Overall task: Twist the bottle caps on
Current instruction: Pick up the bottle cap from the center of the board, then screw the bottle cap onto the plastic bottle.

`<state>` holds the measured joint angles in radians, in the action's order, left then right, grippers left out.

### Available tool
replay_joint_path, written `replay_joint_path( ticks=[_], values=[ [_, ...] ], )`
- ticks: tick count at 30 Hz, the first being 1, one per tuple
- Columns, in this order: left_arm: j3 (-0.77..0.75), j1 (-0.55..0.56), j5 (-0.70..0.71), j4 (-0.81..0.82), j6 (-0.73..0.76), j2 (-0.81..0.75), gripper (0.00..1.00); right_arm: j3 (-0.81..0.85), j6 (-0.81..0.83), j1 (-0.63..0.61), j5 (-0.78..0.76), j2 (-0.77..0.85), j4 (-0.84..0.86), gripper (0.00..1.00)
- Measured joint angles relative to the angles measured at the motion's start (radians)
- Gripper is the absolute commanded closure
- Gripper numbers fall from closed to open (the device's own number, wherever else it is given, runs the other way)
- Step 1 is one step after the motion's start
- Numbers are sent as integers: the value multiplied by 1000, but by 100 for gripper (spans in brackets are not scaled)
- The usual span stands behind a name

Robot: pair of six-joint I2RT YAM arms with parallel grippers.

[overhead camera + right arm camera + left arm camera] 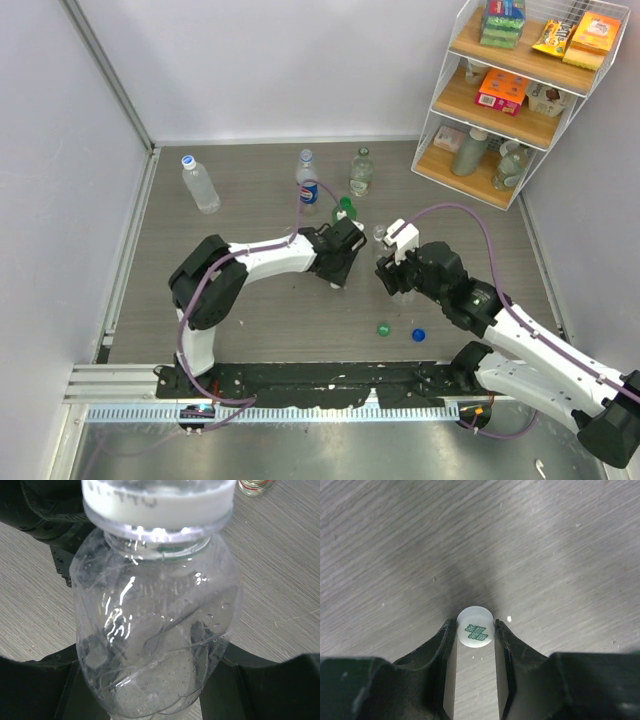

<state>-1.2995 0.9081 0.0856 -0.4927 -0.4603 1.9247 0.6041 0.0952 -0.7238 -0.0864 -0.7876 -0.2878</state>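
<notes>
One white cap (pixel 475 626) sat pinched at lower centre frame in the nearly closed left gripper (pixel 474 631); the right gripper (pixel 150 677) clasped the plain clear bottle (pixel 155 610) at mid-frame.

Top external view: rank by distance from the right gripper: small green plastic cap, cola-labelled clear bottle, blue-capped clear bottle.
1. Small green plastic cap, just nearside of right gripper.
2. Cola-labelled bottle, back centre.
3. Blue-capped bottle, back left.

Wire rack (pixel 437 120) stood at the far right corner, with three wooden shelves. Top: green packets (pixel 503 22), orange box (pixel 596 32) (yellow bag (pixel 555 38) between). Middle: red box (pixel 502 90). Bottom: gray container (pixel 469 150). Gray table (pixel 250 190); metal rail (pixel 120 380) ran along near edge.
</notes>
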Motion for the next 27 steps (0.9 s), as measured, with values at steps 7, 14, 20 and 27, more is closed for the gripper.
replay_joint_path(
  ticks=[7, 14, 20, 27],
  values=[
    [68, -24, -8, -55, -11, -224, 82, 0, 51, 0, 1, -8, 10, 99],
    [37, -238, -143, -42, -11, -548, 76, 56, 196, 0, 71, -143, -10, 99],
    [-9, -256, -356, -36, -6, -631, 76, 178, 347, -3, 245, -241, -106, 99],
    [-9, -249, -584, -36, -9, -645, 74, 292, 478, -49, 395, -316, -240, 99]
  ],
)
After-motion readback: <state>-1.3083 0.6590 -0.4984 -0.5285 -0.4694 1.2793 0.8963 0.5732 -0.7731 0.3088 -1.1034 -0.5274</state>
